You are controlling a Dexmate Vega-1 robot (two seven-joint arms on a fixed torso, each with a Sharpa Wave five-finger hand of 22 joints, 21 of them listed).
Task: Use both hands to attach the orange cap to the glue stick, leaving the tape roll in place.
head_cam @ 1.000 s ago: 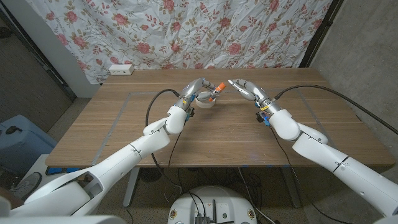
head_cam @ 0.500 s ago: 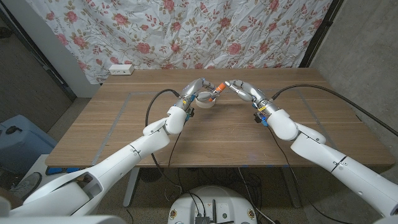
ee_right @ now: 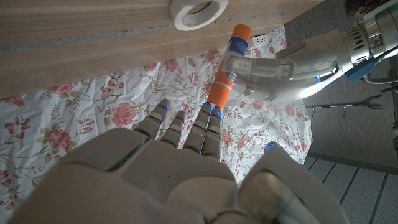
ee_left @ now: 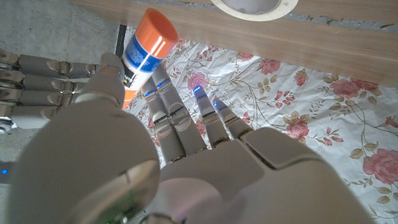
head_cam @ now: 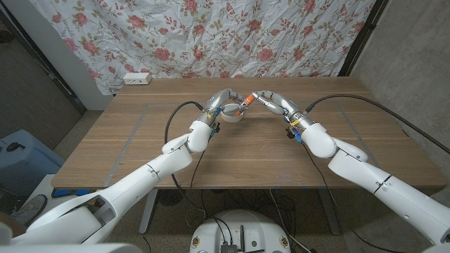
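Left arm: enters from the lower left corner of the head view, reaching up toward frame centre.
Left hand (head_cam: 219,104): raised well above the table, fingers wrapped round the glue stick (head_cam: 244,105); in the left wrist view the thumb and fingers (ee_left: 163,99) press on the tube's side.
Right arm: enters from the lower right corner of the head view, angled up toward centre.
Right hand (head_cam: 271,100): fingertips (ee_right: 209,121) meet the orange end of the stick in the right wrist view; cannot tell whether a separate cap is pinched there.
Glue stick: just above centre of the head view, bridging the two hands, tilted; white and blue label, orange at both ends.
Tape roll (head_cam: 232,112): pale ring, flat on the wooden table (head_cam: 140,140), directly beneath the left hand.
Backdrop: floral cloth (head_cam: 211,35) across the top of the head view.
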